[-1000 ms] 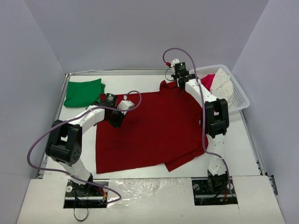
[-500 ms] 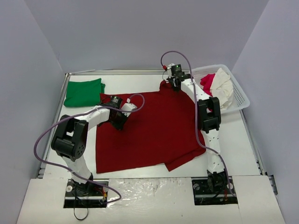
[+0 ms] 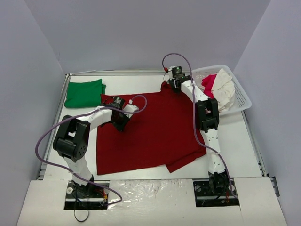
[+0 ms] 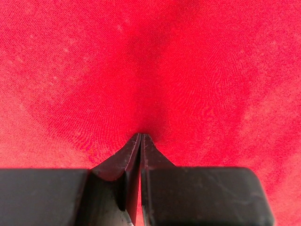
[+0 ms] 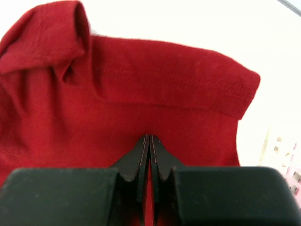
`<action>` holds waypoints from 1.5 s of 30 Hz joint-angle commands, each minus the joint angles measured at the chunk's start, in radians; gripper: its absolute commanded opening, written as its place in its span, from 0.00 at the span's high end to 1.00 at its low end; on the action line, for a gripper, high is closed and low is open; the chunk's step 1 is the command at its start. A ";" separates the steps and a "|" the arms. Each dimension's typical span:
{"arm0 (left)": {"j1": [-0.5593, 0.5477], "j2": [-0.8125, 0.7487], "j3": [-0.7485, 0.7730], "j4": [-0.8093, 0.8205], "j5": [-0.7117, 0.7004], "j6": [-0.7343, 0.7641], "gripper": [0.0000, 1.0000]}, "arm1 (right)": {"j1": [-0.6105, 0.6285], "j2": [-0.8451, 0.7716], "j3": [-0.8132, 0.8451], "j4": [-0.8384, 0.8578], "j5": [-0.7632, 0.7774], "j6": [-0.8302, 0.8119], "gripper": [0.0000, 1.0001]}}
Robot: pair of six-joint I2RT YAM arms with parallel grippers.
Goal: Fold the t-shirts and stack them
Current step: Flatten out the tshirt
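At the far left of the white counter, the green t-shirt is lying folded into a thick, soft rectangle with rounded edges. Just right of it, the left claw is pressing down on the left part of the dark red t-shirt. In the left wrist view this claw is clenched, its matte black fingers meeting at a narrow point. It is nipping a small pucker of the finely woven red cloth, and a shallow dark crease is running away from the tips.

The dark red t-shirt is lying spread flat and broad across the middle of the counter, its near right corner turning under in a loose flap.

At the shirt's far edge, the right claw is also clenched, its tips sitting against a rumpled, hemmed sleeve; whether any cloth is caught between them cannot be told.

Farthest right, a white plastic mesh basket is holding crumpled pink and cream cloth
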 commanded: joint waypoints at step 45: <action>-0.076 0.122 0.035 -0.105 0.012 0.009 0.98 | 0.015 0.336 0.414 0.296 0.180 -0.192 1.00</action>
